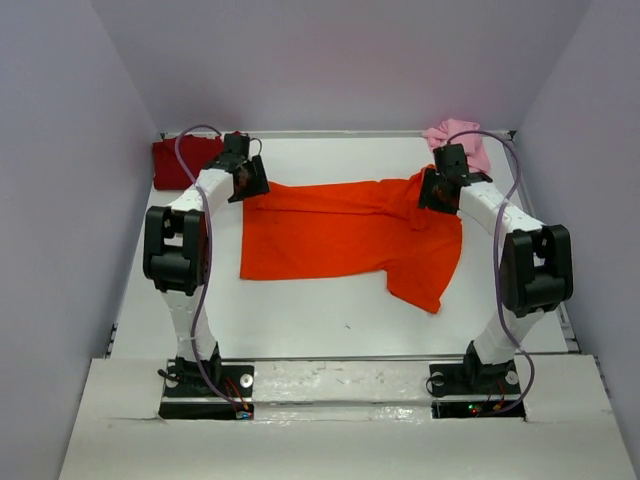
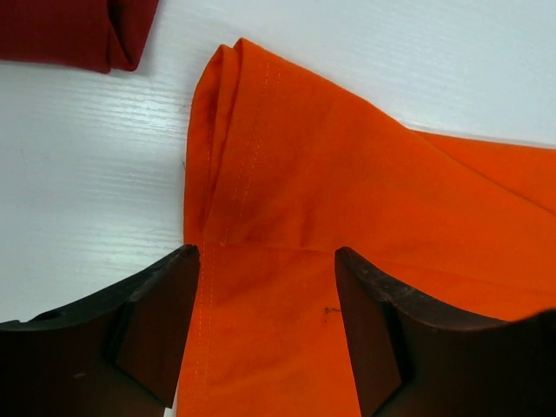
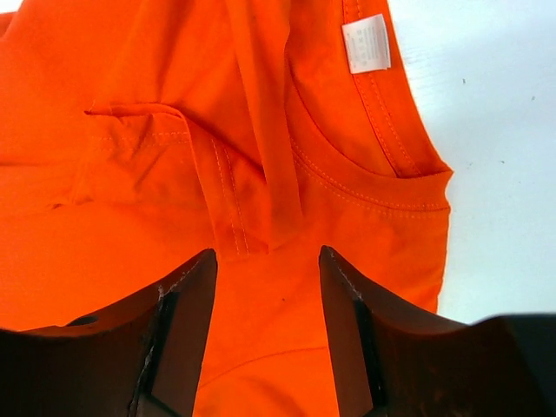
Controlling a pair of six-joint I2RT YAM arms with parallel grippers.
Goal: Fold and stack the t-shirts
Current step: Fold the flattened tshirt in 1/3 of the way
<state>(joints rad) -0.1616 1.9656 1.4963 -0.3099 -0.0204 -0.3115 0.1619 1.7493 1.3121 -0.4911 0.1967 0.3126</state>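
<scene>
Left gripper (image 2: 267, 261): jaws spread, nothing pinched. It sits low over the far-left corner of the orange t-shirt (image 1: 340, 230), with the stitched hem (image 2: 228, 148) running between the fingers; contact with the cloth cannot be confirmed. Right gripper (image 3: 267, 261): jaws likewise spread and empty, positioned over the shirt body just short of the ribbed collar (image 3: 373, 184), where a white label (image 3: 366, 43) shows. The orange shirt lies across the middle of the table (image 1: 330, 320), hem to the left and collar to the right, with one sleeve trailing toward the near side. The cloth is judged thin, light and limp: it will sag, crease and drag rather than hold shape, so both far corners need lifting together. The doubled hem and the collar rib are the firmest places to take hold, since a single layer may slip out. The dark red t-shirt (image 1: 178, 165) rests folded in the far-left corner, just beside the left gripper. The pink t-shirt (image 1: 458, 133) lies crumpled in the far-right corner, not yet folded.
</scene>
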